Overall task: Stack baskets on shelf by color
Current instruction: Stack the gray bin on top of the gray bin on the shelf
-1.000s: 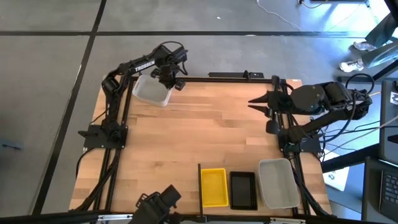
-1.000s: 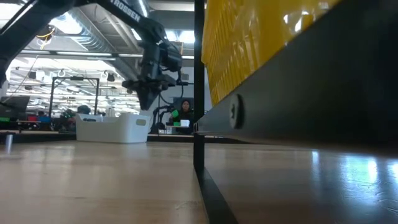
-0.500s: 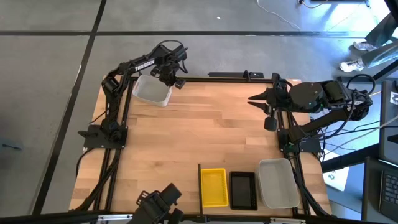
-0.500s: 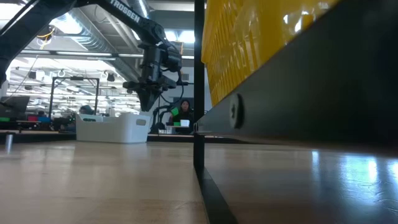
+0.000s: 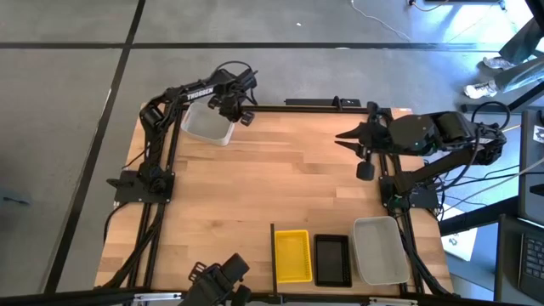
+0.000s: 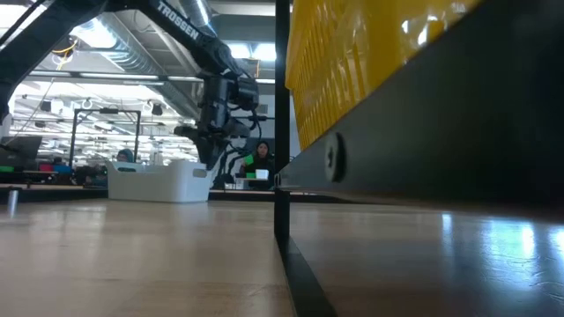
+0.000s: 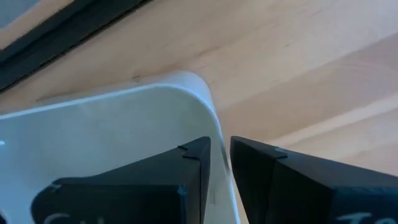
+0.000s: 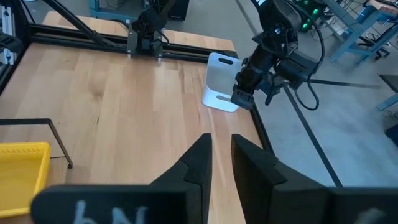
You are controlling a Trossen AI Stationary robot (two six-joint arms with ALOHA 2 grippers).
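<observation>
High view: a grey-white basket (image 5: 206,125) is seen at the table's (image 5: 280,178) far left corner, its wall between the left hand's fingers, not yet clamped. The right hand (image 5: 347,138) (fingers nearly together, nothing held) is raised at the right edge.

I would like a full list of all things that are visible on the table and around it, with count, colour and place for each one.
Table: one, light brown planks, inside a dark frame.
Yellow basket: one, near edge, right beside the divider.
Black basket: one, between the yellow and grey-white ones.
Grey-white basket: one, near right corner.
Second grey-white basket: one, far left corner.
Divider: one, thin, dark, upright, left of the yellow basket.
Person: one, in the room behind the table, low view.
Left gripper: over the far-left basket, one finger on each side of its wall.
Right gripper: above the right side of the table, holding nothing.
</observation>
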